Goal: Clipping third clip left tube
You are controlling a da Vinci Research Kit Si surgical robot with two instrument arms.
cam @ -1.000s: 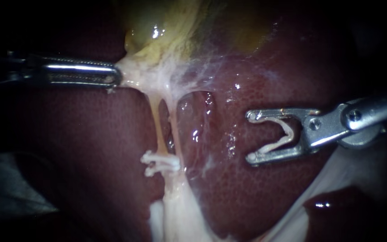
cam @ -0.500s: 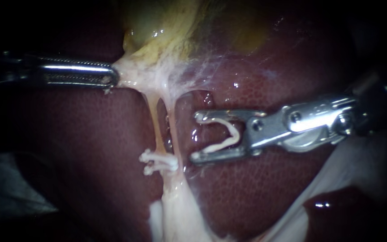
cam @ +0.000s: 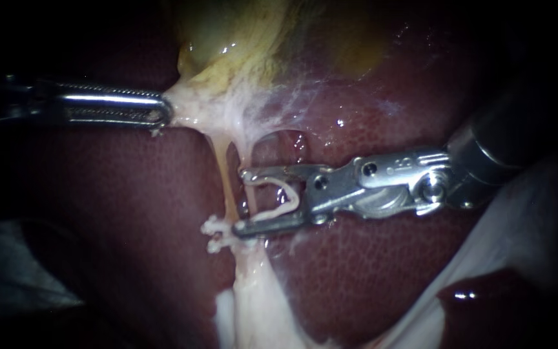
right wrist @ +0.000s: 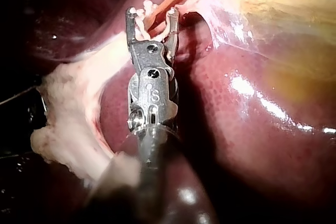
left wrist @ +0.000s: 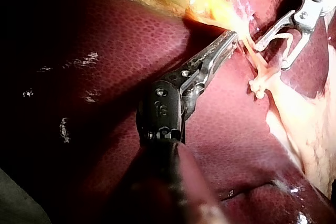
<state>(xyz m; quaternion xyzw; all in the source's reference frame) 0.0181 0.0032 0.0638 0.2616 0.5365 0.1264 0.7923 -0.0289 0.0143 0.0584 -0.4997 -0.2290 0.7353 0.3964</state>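
With the left instrument (cam: pixel 165 113) clamped on pale stringy tissue (cam: pixel 195 106), tensing the thin yellowish left tube (cam: pixel 225 174), the right instrument's end effector (cam: pixel 241 201), gripping an unclosed white clip (cam: pixel 287 197), should straddle that tube fully, just above the two white clips (cam: pixel 217 236), before squeezing.

Bright centre, dark corners, wet glints on the liver (cam: pixel 356 271).
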